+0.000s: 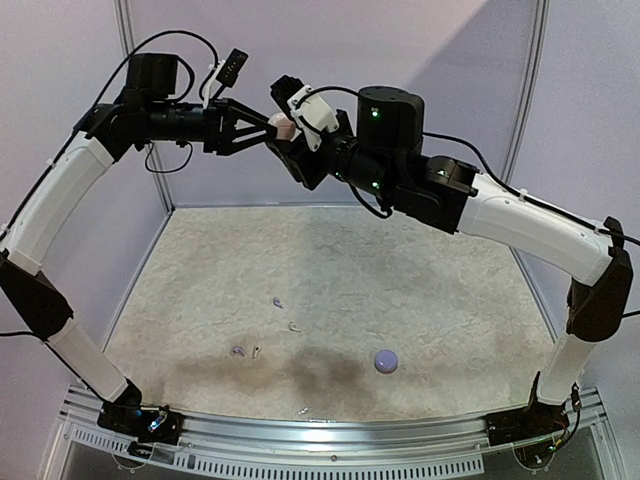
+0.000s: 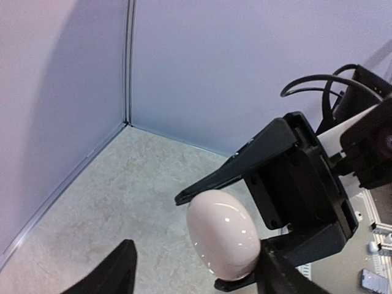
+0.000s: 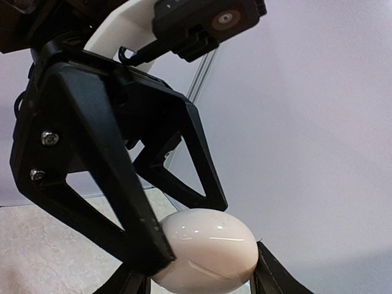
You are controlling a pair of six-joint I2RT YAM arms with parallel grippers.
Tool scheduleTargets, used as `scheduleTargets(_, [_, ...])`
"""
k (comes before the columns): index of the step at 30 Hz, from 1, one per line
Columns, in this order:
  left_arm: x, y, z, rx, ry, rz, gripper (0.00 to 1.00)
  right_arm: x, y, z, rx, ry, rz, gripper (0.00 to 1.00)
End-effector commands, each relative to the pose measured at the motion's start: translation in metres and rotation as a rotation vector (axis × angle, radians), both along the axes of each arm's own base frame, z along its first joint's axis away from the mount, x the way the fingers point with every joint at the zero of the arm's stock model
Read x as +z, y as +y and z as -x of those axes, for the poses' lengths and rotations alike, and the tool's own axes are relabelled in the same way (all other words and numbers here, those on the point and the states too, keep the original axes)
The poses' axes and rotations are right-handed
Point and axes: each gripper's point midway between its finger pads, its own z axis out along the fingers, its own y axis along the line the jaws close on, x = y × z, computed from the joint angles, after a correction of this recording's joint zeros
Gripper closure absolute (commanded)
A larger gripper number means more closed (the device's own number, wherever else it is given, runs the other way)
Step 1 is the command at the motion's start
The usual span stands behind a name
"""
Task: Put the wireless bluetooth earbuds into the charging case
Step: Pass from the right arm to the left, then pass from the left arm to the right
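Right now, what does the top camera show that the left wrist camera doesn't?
Only top: earbuds scattered on the table, and a lavender round thing near its front edge. Only left wrist: the right hand close up, one finger above the case, one below. Both: that pale rounded case held in the air, with the left hand at its other side.

Charging case [image 1: 282,124] partly blocks right hand — right hand [image 3: 202,277] behind.

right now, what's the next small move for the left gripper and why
Probably close the left gripper onto the charging case. The right gripper holds it in mid-air with the lid shut, and the left fingers bracket it with a gap on one side, so a second grip seems needed to open it.
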Motion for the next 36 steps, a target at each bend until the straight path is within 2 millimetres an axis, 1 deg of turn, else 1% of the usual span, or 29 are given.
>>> scheduleTargets(1, [-0.011, -0.016, -0.010, 0.014, 0.016, -0.006, 0.40, 0.009, 0.006, 0.001, 0.003, 0.003, -0.035, 0.64])
scheduleTargets(3, [-0.021, -0.018, -0.010, 0.002, 0.026, -0.027, 0.51, 0.012, 0.004, 0.000, -0.010, 0.000, -0.043, 0.64])
scheduleTargets(5, [-0.029, -0.019, -0.007, -0.012, 0.039, -0.043, 0.56, 0.015, 0.002, -0.002, -0.026, -0.004, -0.051, 0.64])
scheduleTargets(7, [-0.030, -0.019, -0.007, -0.019, 0.040, -0.045, 0.63, 0.014, 0.003, -0.004, -0.033, -0.008, -0.044, 0.64])
scheduleTargets(9, [-0.029, -0.020, -0.007, -0.024, 0.035, -0.043, 0.78, 0.012, 0.006, -0.005, -0.031, -0.010, -0.033, 0.64])
scheduleTargets(12, [-0.033, -0.021, -0.003, -0.048, 0.048, -0.047, 0.86, 0.012, 0.008, -0.006, -0.033, -0.012, -0.036, 0.64])
scheduleTargets(15, [-0.037, -0.022, 0.004, -0.087, 0.069, -0.049, 0.98, 0.015, 0.006, -0.008, -0.045, -0.018, -0.048, 0.64])
scheduleTargets(16, [-0.037, -0.022, 0.005, -0.093, 0.068, -0.048, 1.00, 0.015, 0.006, -0.009, -0.049, -0.019, -0.047, 0.64])
scheduleTargets(19, [-0.035, -0.022, 0.007, -0.102, 0.057, -0.044, 1.00, 0.015, 0.006, -0.009, -0.053, -0.023, -0.041, 0.63])
scheduleTargets(20, [-0.035, -0.022, 0.008, -0.109, 0.054, -0.042, 1.00, 0.014, 0.006, -0.010, -0.055, -0.024, -0.038, 0.59])
scheduleTargets(21, [-0.035, -0.021, 0.009, -0.116, 0.053, -0.039, 1.00, 0.013, 0.005, -0.009, -0.057, -0.023, -0.034, 0.48])
scheduleTargets(22, [-0.034, -0.021, 0.009, -0.119, 0.048, -0.036, 1.00, 0.011, 0.005, -0.010, -0.062, -0.019, -0.029, 0.34])
scheduleTargets(23, [-0.034, -0.019, 0.008, -0.117, 0.038, -0.033, 1.00, 0.009, 0.004, -0.011, -0.068, -0.013, -0.019, 0.16])
scheduleTargets(24, [-0.033, -0.016, 0.005, -0.108, 0.026, -0.030, 1.00, 0.006, 0.003, -0.012, -0.079, -0.009, -0.009, 0.04])
scheduleTargets(26, [-0.032, -0.010, -0.001, -0.094, -0.004, -0.028, 1.00, 0.003, -0.004, -0.013, -0.102, 0.004, 0.014, 0.01])
scheduleTargets(27, [-0.031, -0.007, -0.003, -0.089, -0.019, -0.031, 1.00, -0.002, -0.005, -0.012, -0.101, 0.016, 0.038, 0.01])
scheduleTargets(28, [-0.031, -0.004, -0.005, -0.087, -0.039, -0.035, 1.00, -0.004, -0.010, -0.009, -0.093, 0.026, 0.057, 0.01])
scheduleTargets(29, [-0.033, -0.001, -0.005, -0.091, -0.059, -0.047, 1.00, -0.009, -0.010, -0.004, -0.061, 0.043, 0.088, 0.01])
scheduleTargets(30, [-0.035, 0.001, -0.005, -0.097, -0.086, -0.062, 1.00, -0.013, -0.011, 0.006, -0.010, 0.064, 0.120, 0.01])
scheduleTargets(31, [-0.037, 0.002, -0.003, -0.110, -0.118, -0.081, 1.00, -0.018, -0.010, 0.018, 0.061, 0.090, 0.151, 0.01])
scheduleTargets(34, [-0.047, 0.005, 0.011, -0.187, -0.198, -0.127, 1.00, -0.024, -0.015, 0.067, 0.322, 0.178, 0.211, 0.01])
scheduleTargets(36, [-0.050, 0.007, 0.021, -0.243, -0.243, -0.142, 1.00, -0.024, -0.022, 0.088, 0.439, 0.237, 0.212, 0.01])
